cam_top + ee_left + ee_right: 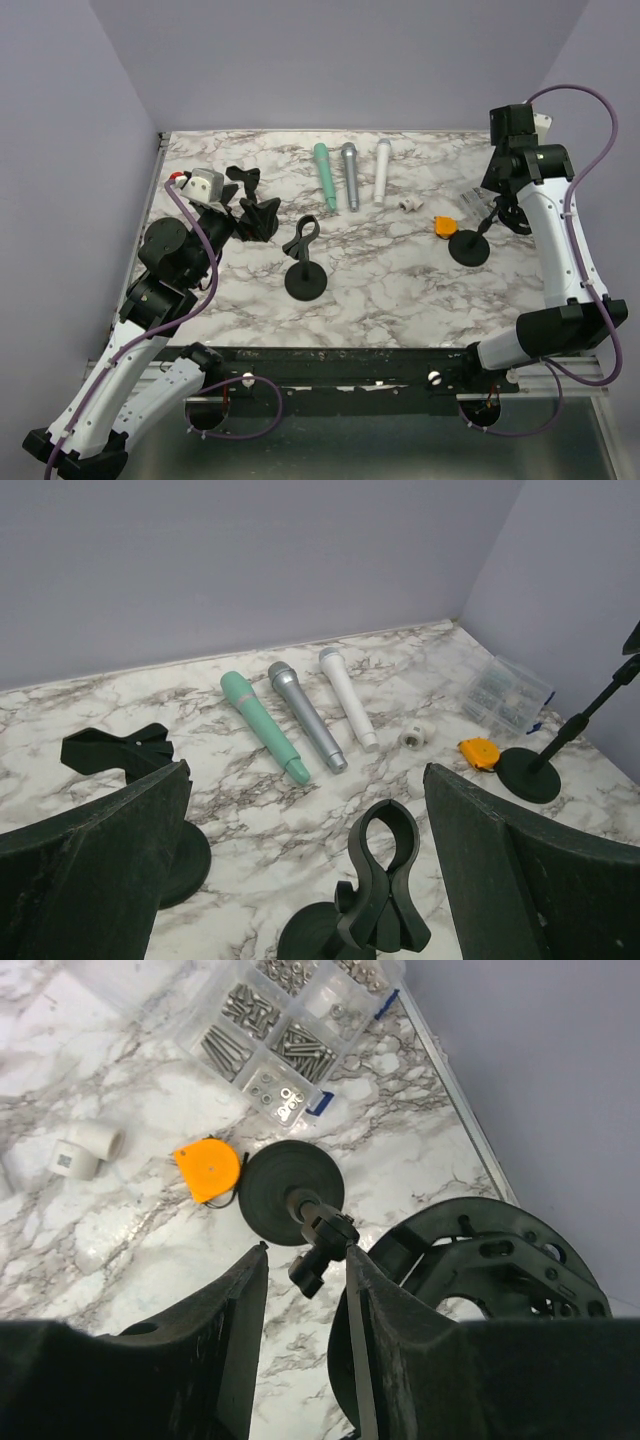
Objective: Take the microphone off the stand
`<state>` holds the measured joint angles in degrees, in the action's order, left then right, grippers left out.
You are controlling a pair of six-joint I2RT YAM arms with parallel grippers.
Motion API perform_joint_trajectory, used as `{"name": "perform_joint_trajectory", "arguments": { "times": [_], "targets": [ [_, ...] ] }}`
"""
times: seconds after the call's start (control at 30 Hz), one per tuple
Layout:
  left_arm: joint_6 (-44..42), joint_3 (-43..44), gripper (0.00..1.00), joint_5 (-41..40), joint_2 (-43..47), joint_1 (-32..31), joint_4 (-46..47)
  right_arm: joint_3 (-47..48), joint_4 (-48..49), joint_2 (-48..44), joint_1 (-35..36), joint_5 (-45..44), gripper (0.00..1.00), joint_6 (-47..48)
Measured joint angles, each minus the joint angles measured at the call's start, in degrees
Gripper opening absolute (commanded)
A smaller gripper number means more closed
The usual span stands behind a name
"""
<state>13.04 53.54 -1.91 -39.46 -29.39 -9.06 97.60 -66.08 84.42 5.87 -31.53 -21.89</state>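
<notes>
Three microphones lie flat on the marble table at the back: green [325, 175], grey [350, 175] and white [381, 171]. They also show in the left wrist view: green [262, 725], grey [305, 716], white [347, 696]. None sits in a stand. The middle stand [304, 280] has an empty black clip [385, 875]. My left gripper [255, 213] is open, and that clip stands beyond and below its fingers [100, 870]. My right gripper [497, 213] is open above the right stand [469, 248], with the stand's top joint [322, 1240] between its fingers.
A third stand with an empty clip [115, 750] is at the left by my left gripper. An orange tape measure [208, 1168], a white fitting [88, 1146] and a clear box of screws [270, 1030] lie near the right stand's base [290, 1192]. A black ring-shaped part [480, 1260] sits beside my right finger.
</notes>
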Motion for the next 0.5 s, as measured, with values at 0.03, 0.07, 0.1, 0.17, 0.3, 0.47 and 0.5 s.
{"name": "perform_joint_trajectory", "arguments": {
  "times": [0.03, 0.07, 0.1, 0.17, 0.3, 0.47, 0.5],
  "targets": [
    [0.00, 0.00, 0.99, 0.00, 0.00, 0.00, 0.00, 0.74, -0.20, 0.04, 0.00, 0.28, 0.39, 0.02],
    [0.00, 0.00, 0.99, 0.00, 0.00, 0.00, 0.00, 1.60, -0.46, 0.09, 0.00, 0.44, 0.39, 0.02],
    [0.00, 0.00, 0.98, 0.00, 0.00, 0.00, 0.00, 2.45, -0.66, 0.09, 0.00, 0.61, 0.39, -0.04],
    [0.00, 0.00, 0.98, 0.02, 0.00, 0.00, 0.00, 3.76, -1.01, -0.02, 0.00, 0.72, 0.39, -0.13],
    [0.00, 0.00, 0.99, 0.02, 0.00, 0.00, 0.00, 4.24, -1.55, -0.48, 0.00, 0.83, 0.36, -0.13],
    [0.00, 0.00, 0.98, 0.02, 0.00, 0.00, 0.00, 4.17, -2.29, -0.31, 0.00, 1.22, 0.28, -0.11],
    [0.00, 0.00, 0.98, 0.00, 0.00, 0.00, 0.00, 4.20, -2.51, -0.15, 0.00, 1.25, 0.27, -0.09]
  ]
}}
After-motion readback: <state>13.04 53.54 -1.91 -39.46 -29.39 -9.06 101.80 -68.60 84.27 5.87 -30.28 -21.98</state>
